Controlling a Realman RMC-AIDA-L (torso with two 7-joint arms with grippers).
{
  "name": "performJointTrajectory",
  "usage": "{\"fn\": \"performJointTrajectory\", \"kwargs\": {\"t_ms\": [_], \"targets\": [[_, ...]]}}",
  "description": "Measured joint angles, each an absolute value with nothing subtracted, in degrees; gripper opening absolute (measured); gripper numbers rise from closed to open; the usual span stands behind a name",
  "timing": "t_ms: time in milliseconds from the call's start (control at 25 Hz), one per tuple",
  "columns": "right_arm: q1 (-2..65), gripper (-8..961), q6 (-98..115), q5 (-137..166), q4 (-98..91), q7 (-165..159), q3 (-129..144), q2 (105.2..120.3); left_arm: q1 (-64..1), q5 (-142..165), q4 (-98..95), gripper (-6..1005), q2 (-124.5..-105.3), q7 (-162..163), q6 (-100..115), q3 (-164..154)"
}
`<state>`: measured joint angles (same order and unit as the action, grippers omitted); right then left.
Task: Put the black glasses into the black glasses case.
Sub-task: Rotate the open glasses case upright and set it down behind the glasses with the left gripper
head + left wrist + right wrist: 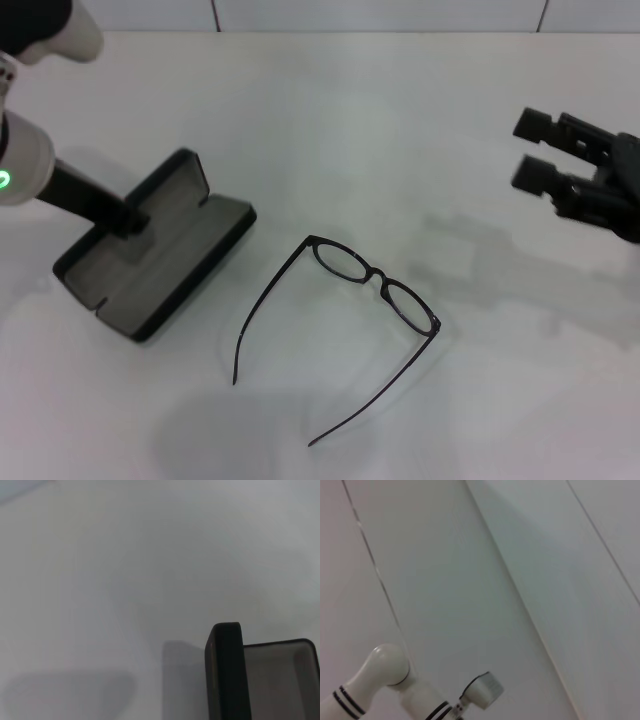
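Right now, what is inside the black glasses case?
The black glasses case lies open, showing only grey lining. The left gripper covers part of its interior at the outer edge. The black glasses lie outside on the table.

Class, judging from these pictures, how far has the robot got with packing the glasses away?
Done: the case lies open, the left end effector at its lid. Nothing is in hand: the right end effector is open, apart from the glasses. Left: the glasses lie unfolded on the table, not yet cased.

A plain white table [400, 130] meets a white panelled wall [380, 12] behind.
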<state>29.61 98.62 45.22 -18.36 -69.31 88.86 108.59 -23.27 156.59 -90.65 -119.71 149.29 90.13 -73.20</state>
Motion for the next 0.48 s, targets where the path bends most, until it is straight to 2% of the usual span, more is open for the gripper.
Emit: {"fn": "performJointTrajectory", "kwargs": {"t_ms": [280,360,480], "targets": [[30.5,824,111.6,53.6,-20.1,-66.4,88.7,106.19,-25.0,153.4,-95.1,192,-119.7,145.8,87.5,-73.3],[31.2,824,114.5,57.2,-21.2,-66.6,88.7,106.08,-26.2,151.7,-94.1,191,-119.77,142.0,85.4,-74.5],[32.6,824,118.2,62.8,-22.1,-67.9,88.7,106.68,-28.2,148.6,-90.5,194,-119.81,135.3,81.6,-77.3]]}}
